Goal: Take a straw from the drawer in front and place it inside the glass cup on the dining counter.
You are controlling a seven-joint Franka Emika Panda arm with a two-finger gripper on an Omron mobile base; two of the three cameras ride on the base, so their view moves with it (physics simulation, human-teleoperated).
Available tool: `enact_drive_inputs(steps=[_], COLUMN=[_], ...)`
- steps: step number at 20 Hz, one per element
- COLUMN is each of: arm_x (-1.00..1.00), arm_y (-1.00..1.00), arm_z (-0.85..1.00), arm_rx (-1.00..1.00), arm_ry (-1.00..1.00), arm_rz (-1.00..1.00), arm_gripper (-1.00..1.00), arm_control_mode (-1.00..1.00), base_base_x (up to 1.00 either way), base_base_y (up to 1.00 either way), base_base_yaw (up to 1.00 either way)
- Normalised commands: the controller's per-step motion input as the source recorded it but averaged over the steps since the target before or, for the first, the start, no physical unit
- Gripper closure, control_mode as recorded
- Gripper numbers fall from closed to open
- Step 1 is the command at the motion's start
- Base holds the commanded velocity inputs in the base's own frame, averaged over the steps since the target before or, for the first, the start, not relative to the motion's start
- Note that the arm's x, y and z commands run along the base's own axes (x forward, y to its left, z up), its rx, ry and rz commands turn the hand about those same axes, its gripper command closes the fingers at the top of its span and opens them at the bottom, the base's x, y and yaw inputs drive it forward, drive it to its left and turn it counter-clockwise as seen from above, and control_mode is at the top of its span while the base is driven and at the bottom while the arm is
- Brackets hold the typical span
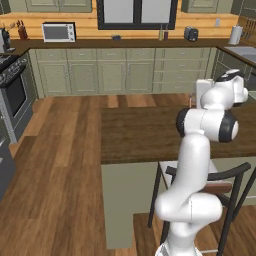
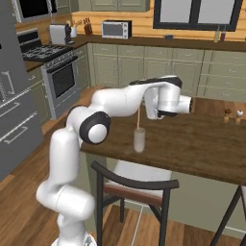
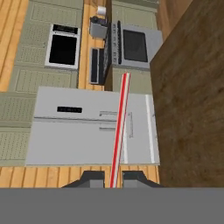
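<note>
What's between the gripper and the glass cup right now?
In the right base view, the straw hangs down from the gripper toward the glass cup on the dining counter. Whether its tip is inside the cup cannot be told.

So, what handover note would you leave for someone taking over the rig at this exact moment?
Gripper: shut on the straw, which runs out between the finger tips.
Straw: in the right base view it hangs roughly upright from the hand, directly above the glass cup; whether its tip is past the rim is unclear.
Glass cup: upright on the dining counter, near its front edge.
Done: straw fetched and carried to the cup.
Left: lower the straw in, release, withdraw.
</note>
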Motion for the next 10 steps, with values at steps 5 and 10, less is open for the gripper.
enact_drive_inputs(steps=[5, 10], arm_x=[0.26, 0.1], arm_y=[-0.07, -0.04], arm_z=[-0.26, -0.27], arm_rx=[-0.01, -0.01], arm_ry=[0.0, 0.0], arm_rz=[-0.04, -0.04], arm_gripper=[1.0, 1.0], arm_control_mode=[-1.0, -1.0], base_base_x=[0.0, 0.0], base_base_y=[0.0, 0.0], base_base_yaw=[0.0, 0.0])
